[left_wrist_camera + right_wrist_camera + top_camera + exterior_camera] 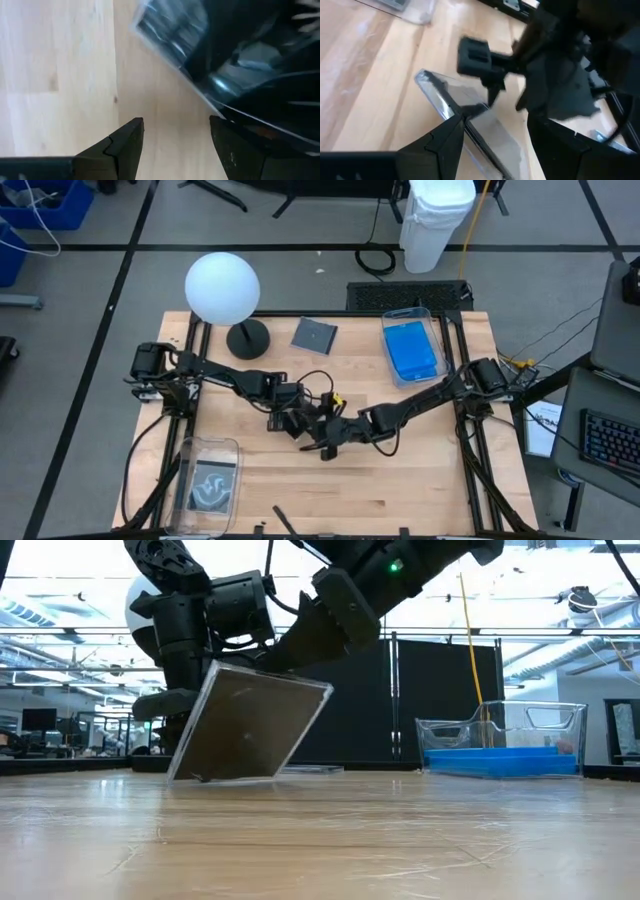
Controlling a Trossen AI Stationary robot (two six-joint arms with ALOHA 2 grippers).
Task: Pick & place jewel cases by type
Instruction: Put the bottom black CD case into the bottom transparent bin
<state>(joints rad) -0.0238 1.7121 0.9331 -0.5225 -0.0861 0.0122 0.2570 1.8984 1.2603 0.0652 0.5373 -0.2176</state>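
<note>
A dark jewel case (250,730) stands tilted at the table's middle, its raised edge between the fingers of my right gripper (495,135), which reaches in from the right (318,442). My left gripper (175,135) hovers open just beside the case (170,35), with only bare wood between its fingers (284,422). Another dark case (314,335) lies flat near the far edge. Blue cases (412,352) lie in a clear bin at the far right. My right gripper has the case's raised clear edge (470,117) between its two fingers, one fingertip (452,132) right against it. The fingers slant down from the table's right. The case is tipped up, its lower edge (205,778) on the table. How the other finger meets it is hidden.
A white globe lamp (222,288) on a black base stands at the far left. The clear bin (500,745) with the blue cases is at the far right. Another clear bin (208,485), holding a dark case, sits at the near left. Bare wood lies along the near edge.
</note>
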